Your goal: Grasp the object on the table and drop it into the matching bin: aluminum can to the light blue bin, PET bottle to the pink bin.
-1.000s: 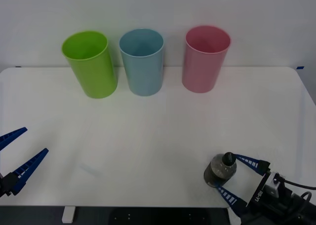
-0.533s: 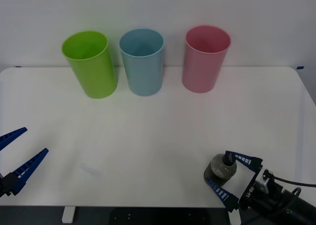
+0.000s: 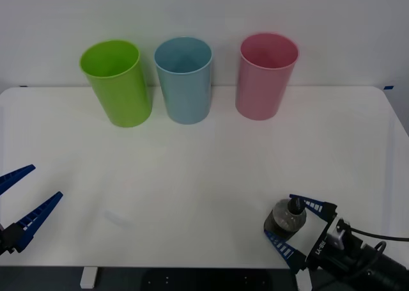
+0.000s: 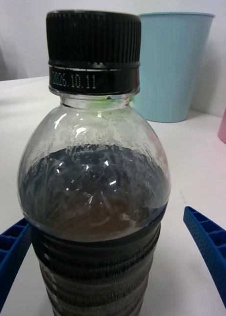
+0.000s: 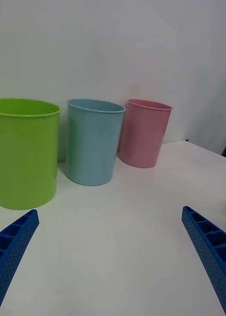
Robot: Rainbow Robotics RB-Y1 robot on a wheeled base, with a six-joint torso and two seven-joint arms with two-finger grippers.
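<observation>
So the bottle [image 3: 286, 219] is standing upright near the front edge of the table [image 3: 211, 169], over on the robot's right side, well away from the bins. Black cap, clear shoulder, dark stuff inside, you can see it really well in the right wrist view.

The right gripper [image 3: 296, 228] has its two blue fingers spread with the bottle sitting right between them, one on each side of the body. From the wrist view there's a visible gap on the right side, so it's open and bracketing the thing, not squeezing. Makes sense to me: coming in low and level from the side puts the pads on the ribbed lower body rather than the rounded shoulder, which would probably slip. My guess is the closing squeeze comes next, and the grasp step is basically lined up but not done.

Pink bin [image 3: 266, 76] is at the back of the table, rightmost of the row, with the blue bin [image 3: 185, 80] just beside it and a green bin [image 3: 117, 82] on the far left. Being PET, it belongs in pink, so a lift and a carry forward are left.

Left gripper [image 3: 20, 206] is parked low at the table's front left, fingers apart, holding nothing.
</observation>
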